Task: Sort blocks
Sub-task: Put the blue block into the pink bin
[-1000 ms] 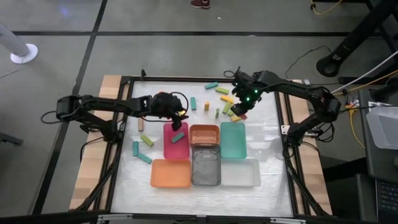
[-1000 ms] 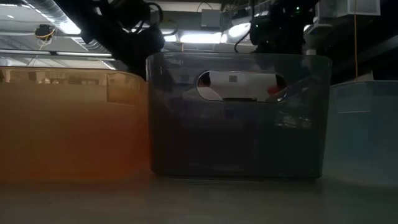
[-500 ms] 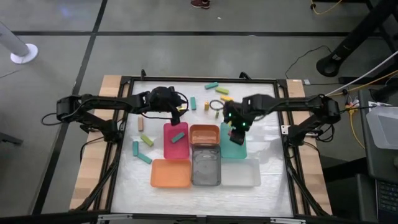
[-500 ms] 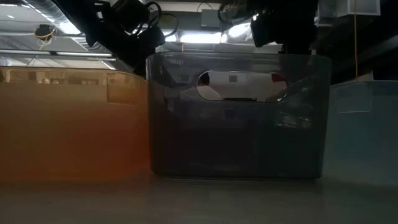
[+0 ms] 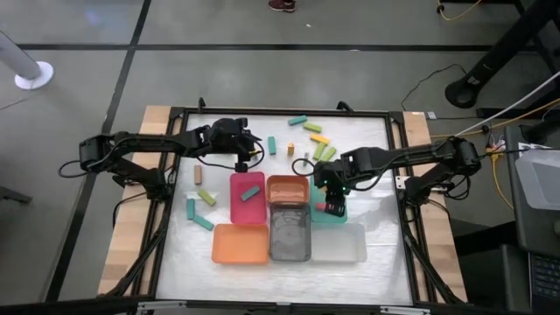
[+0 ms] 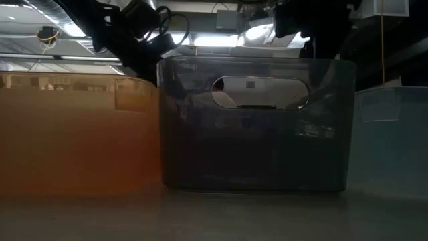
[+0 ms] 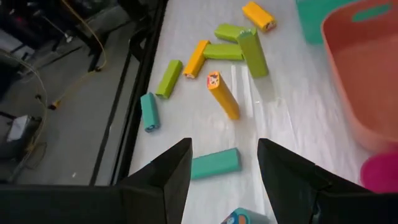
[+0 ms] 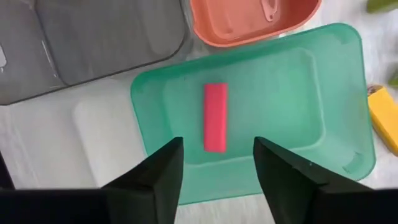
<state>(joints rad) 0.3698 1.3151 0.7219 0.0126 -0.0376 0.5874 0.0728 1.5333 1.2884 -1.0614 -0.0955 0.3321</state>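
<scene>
Hovering over your teal tray, right gripper spread, empty; red block inside. Left gripper likewise open, unloaded.

White table w/ trays & scattered blocks.

Robotics lab: framed test table

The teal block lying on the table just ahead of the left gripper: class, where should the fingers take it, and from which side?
Grip the teal block across its narrow width at mid-length, coming down from above. It lies flat with both long sides free, and the left gripper is open and still well above it. The right gripper is open over the green tray.
</scene>
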